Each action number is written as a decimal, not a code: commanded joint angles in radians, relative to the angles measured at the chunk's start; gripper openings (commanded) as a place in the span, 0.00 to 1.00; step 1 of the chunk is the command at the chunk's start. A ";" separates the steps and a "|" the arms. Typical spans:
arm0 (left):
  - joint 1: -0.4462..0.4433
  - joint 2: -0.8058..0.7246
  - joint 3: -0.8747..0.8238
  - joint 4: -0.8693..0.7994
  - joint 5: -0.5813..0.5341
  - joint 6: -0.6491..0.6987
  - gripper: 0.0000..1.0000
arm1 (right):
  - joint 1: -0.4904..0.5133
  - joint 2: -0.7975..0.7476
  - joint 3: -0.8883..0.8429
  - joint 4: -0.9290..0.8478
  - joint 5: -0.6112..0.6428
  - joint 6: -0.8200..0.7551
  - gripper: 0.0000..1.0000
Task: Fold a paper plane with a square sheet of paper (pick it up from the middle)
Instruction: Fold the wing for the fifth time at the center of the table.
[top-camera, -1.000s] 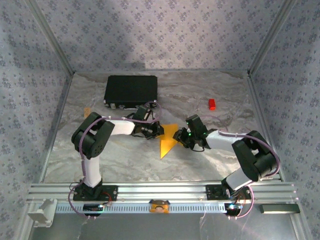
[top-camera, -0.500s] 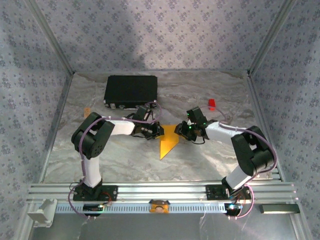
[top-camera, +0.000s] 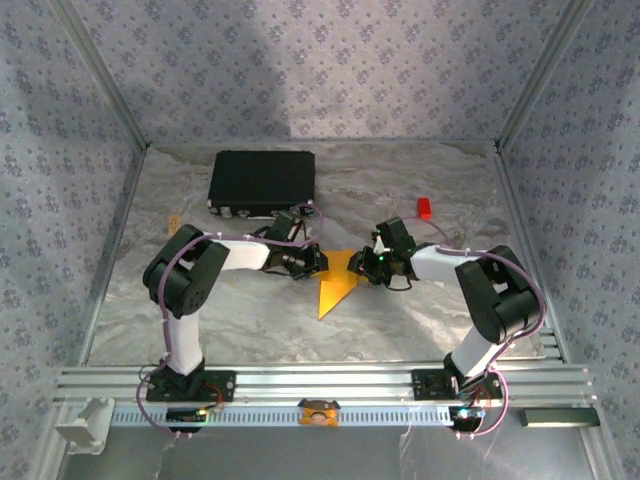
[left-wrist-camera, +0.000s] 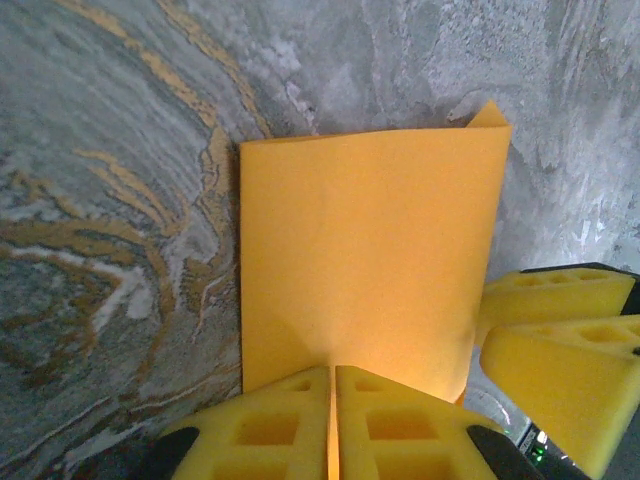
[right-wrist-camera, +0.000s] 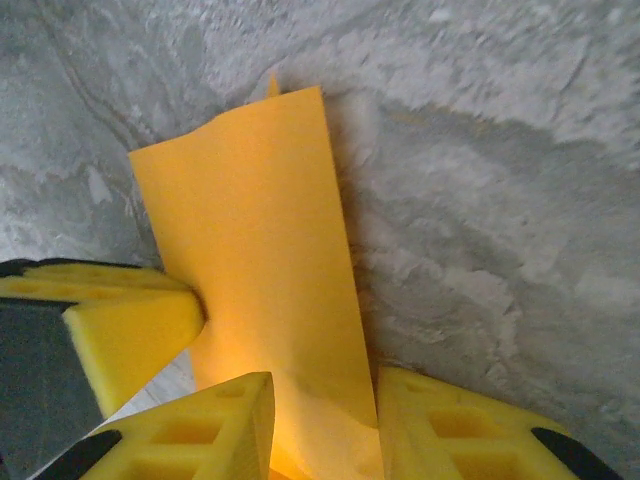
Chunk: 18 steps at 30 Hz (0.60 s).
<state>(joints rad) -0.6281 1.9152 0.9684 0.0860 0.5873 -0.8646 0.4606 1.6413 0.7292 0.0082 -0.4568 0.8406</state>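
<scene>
Left hand (left-wrist-camera: 332, 392) pinches orange paper sheet (left-wrist-camera: 365, 270); right hand (right-wrist-camera: 322, 400) straddles it, unclosed. Advise closing squarely on the crease before pulling.

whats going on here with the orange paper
A thin orange-yellow sheet of paper is being folded on the marbled grey table. The left end effector is shut on one edge of the partly folded sheet. The right end effector straddles the opposite side, jaws apart with paper between them. No plane shape yet.
</scene>
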 joint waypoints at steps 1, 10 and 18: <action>-0.001 0.004 -0.017 -0.065 0.022 0.015 0.10 | 0.003 -0.003 -0.023 0.024 -0.039 -0.033 0.35; 0.001 -0.002 -0.020 -0.066 0.020 0.016 0.11 | -0.039 -0.002 -0.052 0.149 -0.160 -0.048 0.37; 0.001 -0.004 -0.024 -0.065 0.021 0.016 0.11 | -0.057 0.007 -0.039 0.181 -0.214 -0.096 0.40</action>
<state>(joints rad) -0.6281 1.9152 0.9672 0.0849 0.5884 -0.8642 0.4133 1.6409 0.6830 0.1669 -0.6212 0.7879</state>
